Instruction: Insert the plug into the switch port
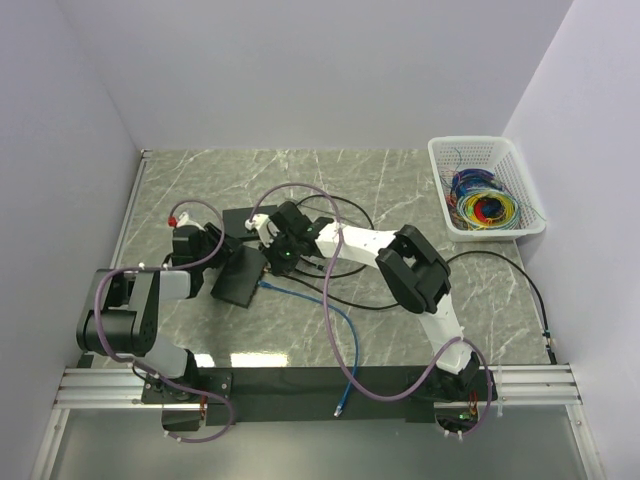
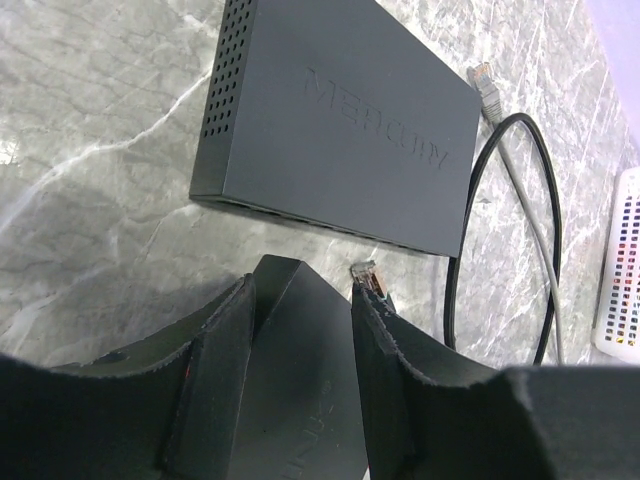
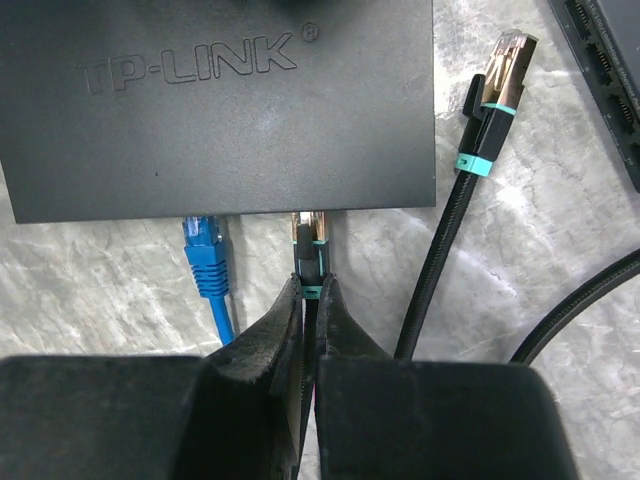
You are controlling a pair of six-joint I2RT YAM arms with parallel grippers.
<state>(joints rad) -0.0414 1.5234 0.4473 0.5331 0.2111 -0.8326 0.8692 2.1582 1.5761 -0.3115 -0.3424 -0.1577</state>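
Where veined marble (image 3: 100, 280) shows, matte boxy switch (image 3: 220, 110)

matt black plastic switch (image 3: 220, 110), metal-tipped plug (image 3: 310, 240), glossy marble-look table (image 2: 90, 150)

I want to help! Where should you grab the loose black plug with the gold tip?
Probably the loose black plug by its boot between the teal rings, from above: it lies flat on the table, leaving the gold tip free.
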